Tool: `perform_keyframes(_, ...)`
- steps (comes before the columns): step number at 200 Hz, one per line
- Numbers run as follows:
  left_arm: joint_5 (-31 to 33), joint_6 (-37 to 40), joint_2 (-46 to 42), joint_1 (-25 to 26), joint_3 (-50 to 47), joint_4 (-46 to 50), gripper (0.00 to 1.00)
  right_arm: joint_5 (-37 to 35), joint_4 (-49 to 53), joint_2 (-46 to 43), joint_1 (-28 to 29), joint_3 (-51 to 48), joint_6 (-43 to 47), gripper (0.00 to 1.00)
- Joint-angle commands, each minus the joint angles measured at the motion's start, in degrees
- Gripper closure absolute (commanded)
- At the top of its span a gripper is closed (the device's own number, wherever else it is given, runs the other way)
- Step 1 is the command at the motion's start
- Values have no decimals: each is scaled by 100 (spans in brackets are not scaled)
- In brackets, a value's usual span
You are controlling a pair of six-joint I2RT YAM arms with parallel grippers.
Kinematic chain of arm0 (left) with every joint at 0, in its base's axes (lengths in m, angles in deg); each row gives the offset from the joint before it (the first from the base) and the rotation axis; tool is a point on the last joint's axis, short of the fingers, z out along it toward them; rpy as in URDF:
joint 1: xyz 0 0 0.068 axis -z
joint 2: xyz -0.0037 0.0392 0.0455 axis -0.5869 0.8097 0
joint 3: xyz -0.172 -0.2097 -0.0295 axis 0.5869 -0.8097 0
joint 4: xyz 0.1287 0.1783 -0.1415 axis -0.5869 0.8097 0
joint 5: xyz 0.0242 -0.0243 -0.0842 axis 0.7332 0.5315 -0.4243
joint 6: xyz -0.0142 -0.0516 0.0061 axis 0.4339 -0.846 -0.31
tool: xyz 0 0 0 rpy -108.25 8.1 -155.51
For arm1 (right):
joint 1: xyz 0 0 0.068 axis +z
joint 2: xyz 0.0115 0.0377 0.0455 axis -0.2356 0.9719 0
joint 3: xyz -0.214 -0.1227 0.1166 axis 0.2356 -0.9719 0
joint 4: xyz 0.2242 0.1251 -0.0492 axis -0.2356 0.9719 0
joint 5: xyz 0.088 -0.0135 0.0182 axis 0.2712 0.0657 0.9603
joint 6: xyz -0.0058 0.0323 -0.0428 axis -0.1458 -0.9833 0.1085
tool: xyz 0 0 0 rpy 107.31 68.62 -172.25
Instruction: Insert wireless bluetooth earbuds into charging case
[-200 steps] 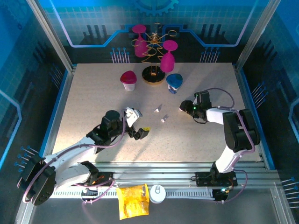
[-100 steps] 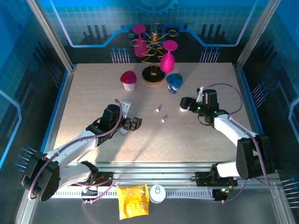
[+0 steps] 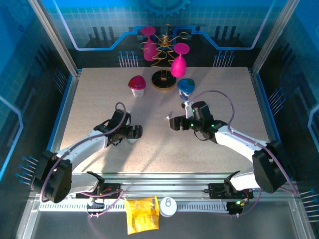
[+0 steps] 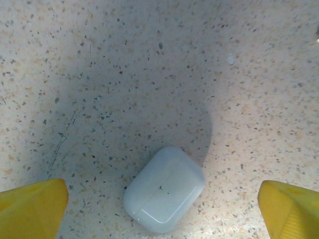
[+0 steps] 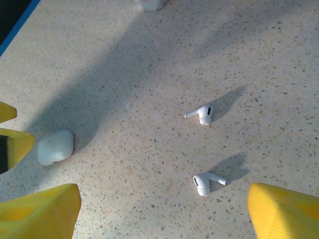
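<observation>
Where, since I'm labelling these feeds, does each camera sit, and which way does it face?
Top external: above and behind the bases, looking down on the table; both arms show.
Left wrist: on the left arm, facing straight down at a white case; its yellow jaws flank it, open.
Right wrist: on the right arm, angled across the table at two earbuds; open yellow jaws below.
Shared: both wrist views show that case.

Bare table [image 5: 124, 59] around earbuds [image 5: 202, 114] — cups [image 3: 137, 84], rack [image 3: 163, 74] well behind.
</observation>
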Motion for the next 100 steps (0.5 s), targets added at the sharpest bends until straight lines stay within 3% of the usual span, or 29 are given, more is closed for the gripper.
perform_keyframes(1, -194, -140, 395, -51, 338, 367, 5, -167, 34, 89, 112, 241, 139, 13)
perform_keyframes(18, -325, -148, 706, -42, 508, 472, 11, -195, 71, 70, 124, 247, 148, 13)
perform_keyframes(52, -744, -101, 1317, -11, 723, 561, 11, -325, 82, -10, 125, 140, 156, 13)
perform_keyframes(100, -636, -61, 1860, 358, 1095, 927, 15, -392, 105, -4, 117, 104, 198, 13)
